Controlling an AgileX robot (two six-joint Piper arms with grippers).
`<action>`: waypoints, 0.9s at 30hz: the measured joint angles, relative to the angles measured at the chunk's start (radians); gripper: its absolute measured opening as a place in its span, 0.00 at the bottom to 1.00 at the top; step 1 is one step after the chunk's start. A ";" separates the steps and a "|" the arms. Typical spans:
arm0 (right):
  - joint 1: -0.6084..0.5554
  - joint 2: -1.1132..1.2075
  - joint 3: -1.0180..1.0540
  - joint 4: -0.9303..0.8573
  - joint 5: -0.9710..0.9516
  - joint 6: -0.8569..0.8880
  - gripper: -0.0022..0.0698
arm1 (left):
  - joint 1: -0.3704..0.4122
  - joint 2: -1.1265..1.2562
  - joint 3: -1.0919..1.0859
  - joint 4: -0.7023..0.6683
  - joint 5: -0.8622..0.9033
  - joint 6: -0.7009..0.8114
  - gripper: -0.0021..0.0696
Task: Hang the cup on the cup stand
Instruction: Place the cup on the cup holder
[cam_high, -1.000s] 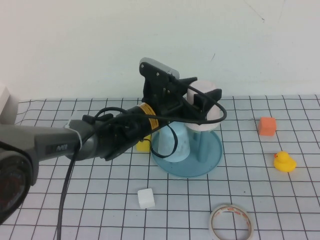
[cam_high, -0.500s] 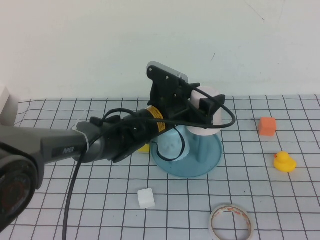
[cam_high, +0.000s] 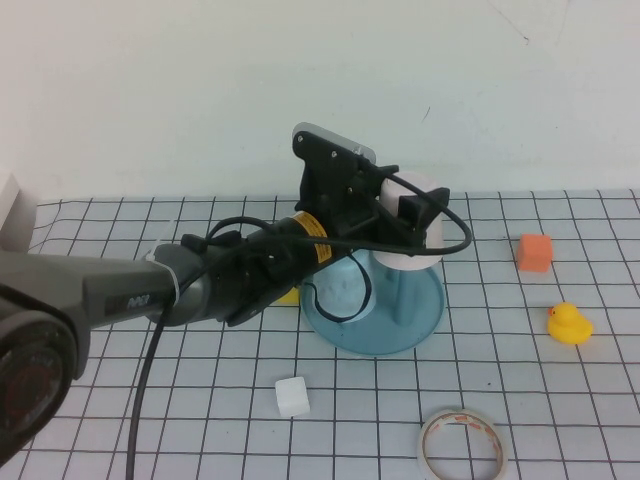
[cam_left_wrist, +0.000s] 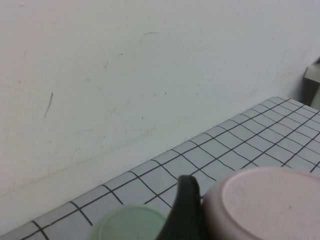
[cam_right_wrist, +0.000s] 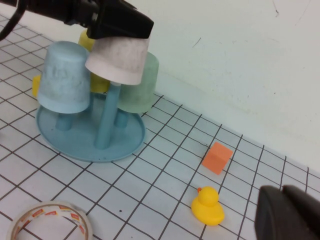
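Note:
My left gripper reaches over the cup stand and is shut on the cup, a pale pink one held upside down. In the right wrist view the cup hangs mouth-down over an upright blue peg of the stand. The left wrist view shows the cup's flat bottom beside one black finger. My right gripper sits shut and empty, off to the side near the duck, outside the high view.
A light blue cup and a pale green cup sit upside down on the stand. An orange cube, a yellow duck, a tape roll and a white block lie on the gridded table.
My left gripper has shifted a little to the right with the cup above the stand, then held still. The right gripper shows no change.

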 joint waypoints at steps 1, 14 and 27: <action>0.000 0.000 0.000 0.000 0.000 0.000 0.03 | 0.000 0.000 0.000 0.000 0.000 0.000 0.78; 0.000 0.000 0.000 0.000 0.000 0.000 0.03 | 0.000 0.061 0.000 -0.023 -0.052 -0.019 0.78; 0.000 0.000 0.000 0.000 0.002 0.000 0.03 | 0.000 0.011 0.000 0.065 0.011 -0.052 0.83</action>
